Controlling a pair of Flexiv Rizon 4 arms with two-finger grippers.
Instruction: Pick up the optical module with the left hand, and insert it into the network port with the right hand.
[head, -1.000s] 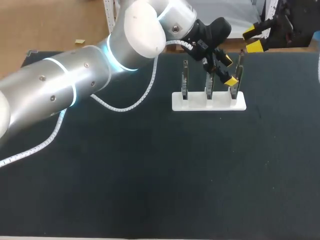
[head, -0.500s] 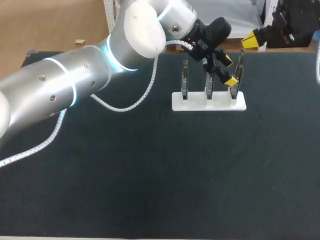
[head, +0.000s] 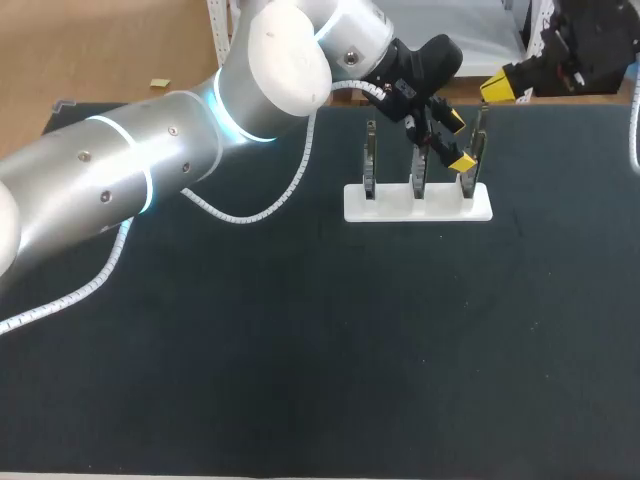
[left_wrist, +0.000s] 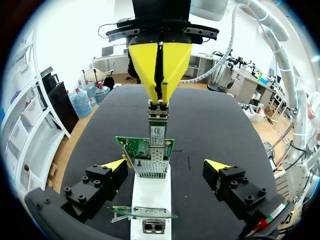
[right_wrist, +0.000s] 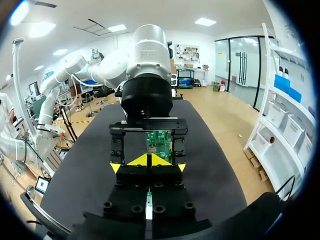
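The insertion step looks to be in hand. The right gripper (left_wrist: 160, 75) comes over the far edge of the table (head: 300, 350), toward its far right corner. Its yellow tips are pinched together on the upper end of the optical module (left_wrist: 158, 127), which stands upright. The module's lower end meets the metal cage of the network port (left_wrist: 151, 167) on a green board (left_wrist: 135, 146), and how deep it sits cannot be told. The board stands in a white base (head: 418, 203) near the table's far edge, right of its middle. The left gripper (head: 458, 140) hangs just beside that board with its fingers spread wide and nothing between them, so its part of the task seems done. The next move likely calls for a straight push along the module's own axis, kept square to the cage so that it does not bind or lever the board in its slot. Then the right fingers should part and lift away in line. The left gripper would do well to keep clear.
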